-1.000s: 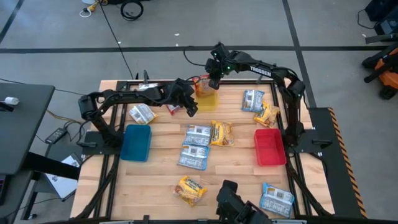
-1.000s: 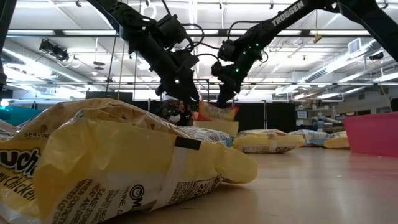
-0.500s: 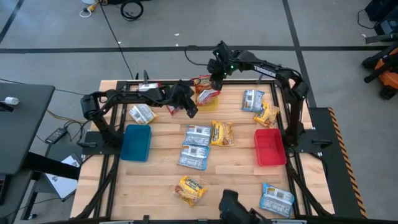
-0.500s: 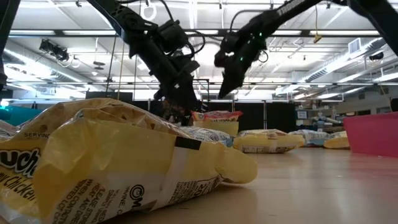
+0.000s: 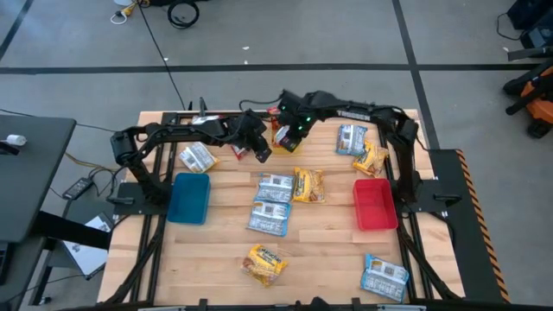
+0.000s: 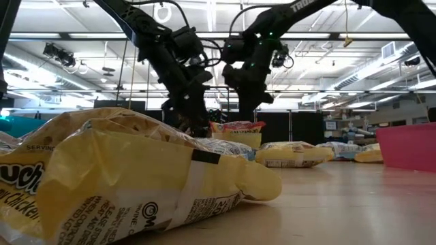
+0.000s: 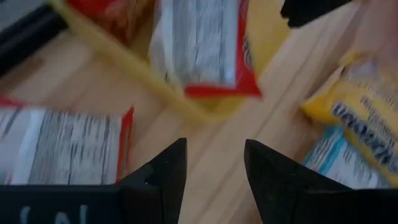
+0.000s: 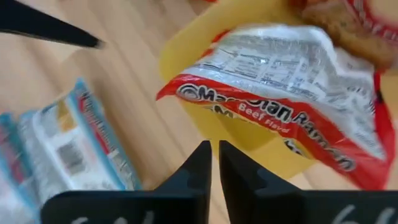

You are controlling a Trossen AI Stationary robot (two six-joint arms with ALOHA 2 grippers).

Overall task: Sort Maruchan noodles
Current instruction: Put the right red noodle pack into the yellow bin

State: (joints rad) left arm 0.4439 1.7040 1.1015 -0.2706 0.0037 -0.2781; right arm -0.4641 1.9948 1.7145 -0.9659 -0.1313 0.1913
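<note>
Lettering first: "Maruchan Ramen" and "Beef Flavor" readable on the red-and-white packet draped over the rim of the yellow bin, nutrition panel facing up, with a second red packet deeper inside. White "TROSSEN" readable along the right arm in the high view. Part of "Chicken" readable on the big yellow-orange packet lying nearest the low camera. Right gripper poised just above the yellow bin, fingers pressed almost together and holding nothing. Left gripper just beside the yellow bin, on its left side in the high view, fingers parted about halfway with only bare wood between them, nothing held; another red-and-white packet flat on the table next to it. Remaining noodle packets scattered away from the yellow bin: two blue-and-white ones and a yellow one clustered toward the table's middle, more toward the red bin, one yellow and one blue along the near edge. Blue bin well to the left of the yellow bin. Pale wooden plank tabletop on a black frame, grey concrete floor around, open workshop with ceiling strip lights behind.
</note>
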